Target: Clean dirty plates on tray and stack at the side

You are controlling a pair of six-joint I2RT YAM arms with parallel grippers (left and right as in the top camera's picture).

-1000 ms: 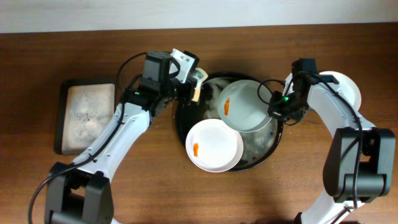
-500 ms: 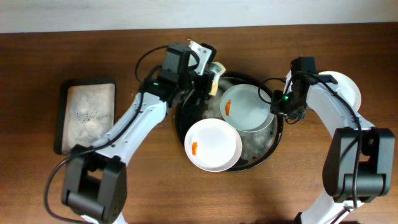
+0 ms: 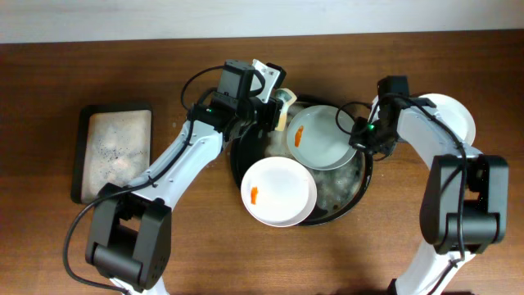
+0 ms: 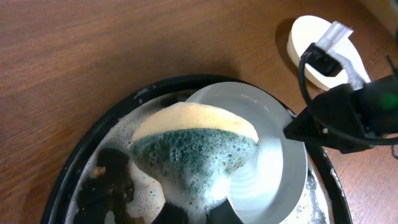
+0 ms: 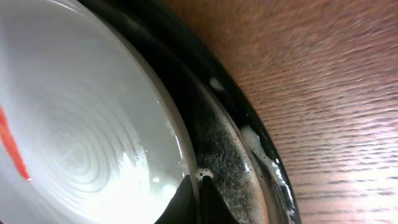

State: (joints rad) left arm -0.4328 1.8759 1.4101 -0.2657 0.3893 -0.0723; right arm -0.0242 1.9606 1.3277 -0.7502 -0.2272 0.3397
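The black tray (image 3: 240,158) holds foamy water and two white plates. The upper plate (image 3: 326,139) is tilted, with an orange smear near its left edge. My right gripper (image 3: 361,139) is shut on its right rim; the right wrist view shows both fingers (image 5: 186,200) pinching the plate (image 5: 81,118). My left gripper (image 3: 277,105) is shut on a soapy yellow-green sponge (image 4: 193,149), held just over the plate's left edge (image 4: 267,168). The lower plate (image 3: 281,191) lies flat with an orange smear. A third plate (image 3: 452,115) rests on the table at the right.
A small rectangular dark tray (image 3: 115,152) with a grey lining sits at the left of the wooden table. The right arm reaches over the third plate. Suds cover part of the black tray's floor (image 5: 224,155).
My left arm has swung right with the sponge, from the tray's left edge to the tilted plate's left rim. The right gripper stays at that plate's right rim.
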